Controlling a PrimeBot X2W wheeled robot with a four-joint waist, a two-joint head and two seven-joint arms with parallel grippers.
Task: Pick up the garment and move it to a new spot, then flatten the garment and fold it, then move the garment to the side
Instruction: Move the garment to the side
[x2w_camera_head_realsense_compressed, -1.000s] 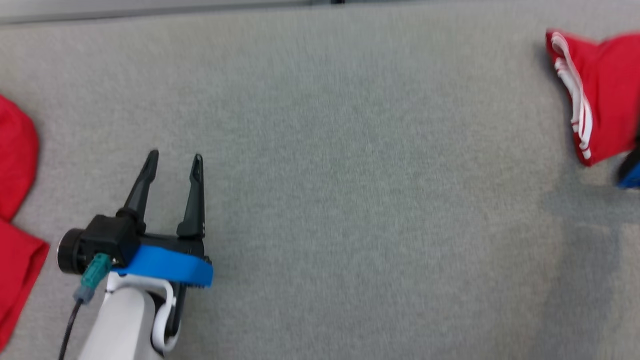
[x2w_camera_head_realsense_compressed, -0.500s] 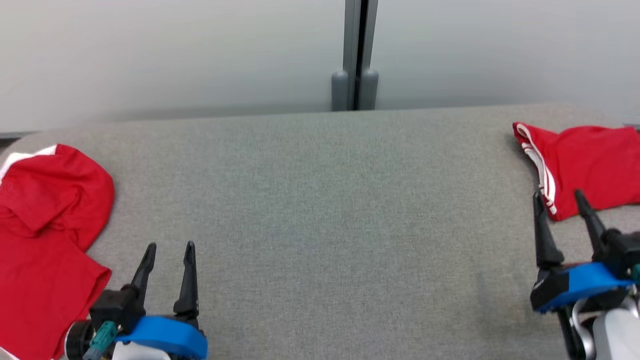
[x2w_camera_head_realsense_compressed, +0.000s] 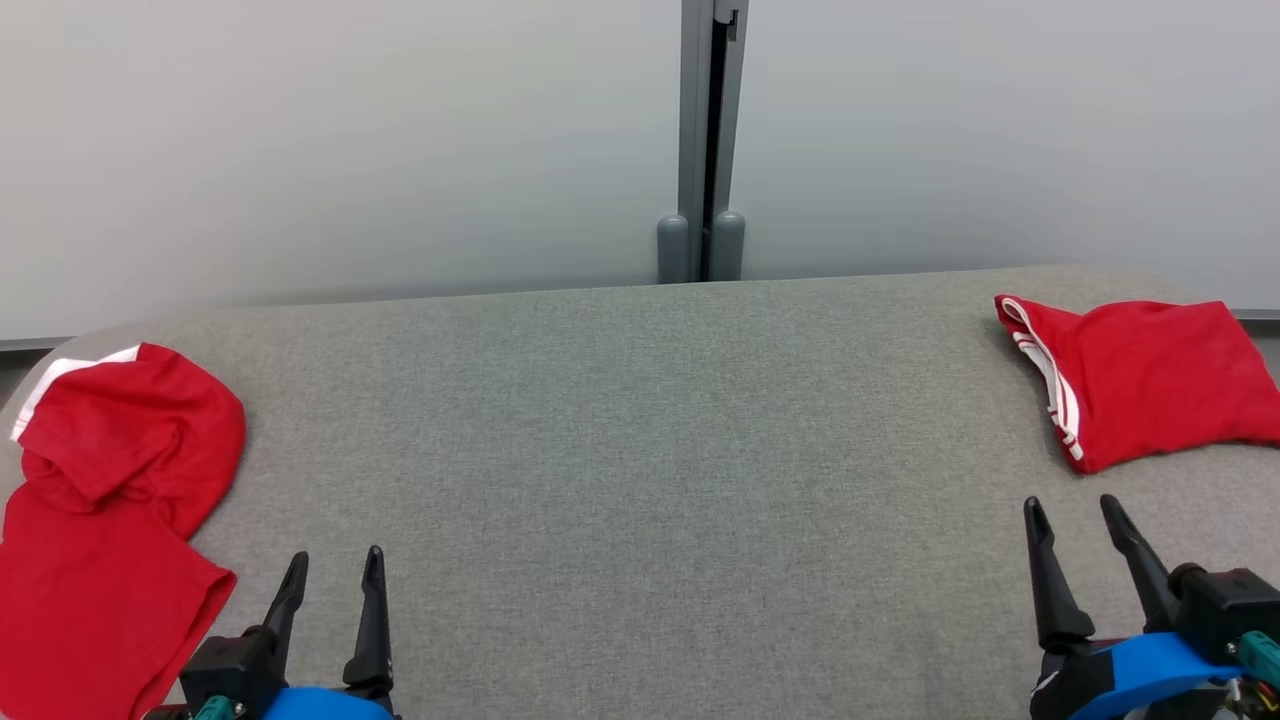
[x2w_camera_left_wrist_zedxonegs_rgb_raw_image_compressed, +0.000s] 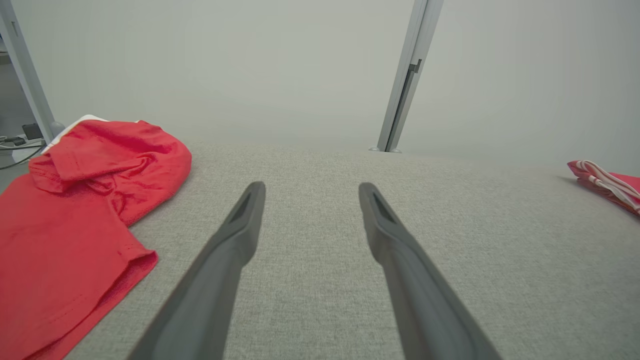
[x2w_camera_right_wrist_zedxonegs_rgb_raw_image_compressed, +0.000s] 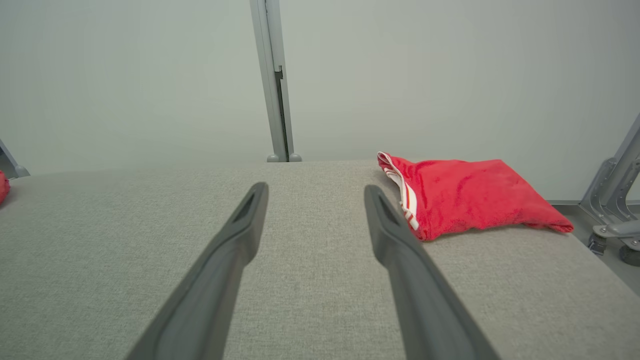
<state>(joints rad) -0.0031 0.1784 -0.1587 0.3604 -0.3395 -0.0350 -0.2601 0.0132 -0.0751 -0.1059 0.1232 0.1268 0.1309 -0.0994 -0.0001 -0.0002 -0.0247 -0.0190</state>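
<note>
Two red garments lie at opposite ends of a grey cloth-covered table (x2w_camera_head_realsense_compressed: 640, 450), while the robot's two grippers hang over its near edge, both released and empty. In the head view, the left gripper (x2w_camera_head_realsense_compressed: 337, 556) rises from the lower left of the frame and the right gripper (x2w_camera_head_realsense_compressed: 1071, 502) from the lower right. Each has its two dark fingers spread apart with nothing between them.

The folded red garment (x2w_camera_head_realsense_compressed: 1150, 385), trimmed with white stripes along its left side, rests at the right of the frame. It sits just beyond the right gripper's fingertips and apart from them. The crumpled red garment (x2w_camera_head_realsense_compressed: 110, 520), with a strip of white at its top, sprawls along the left edge of the frame. A rumpled part is heaped over a flatter part that runs toward the bottom corner, near the left gripper but not touching it.

The left wrist view shows that gripper's fingers parted over grey cloth, with the crumpled garment at left and the folded one's striped edge at far right. In the right wrist view, the folded garment sits right of centre, past the right-hand finger. Behind the table, pale wall panels meet at a grey post (x2w_camera_head_realsense_compressed: 703, 140) at top centre.
</note>
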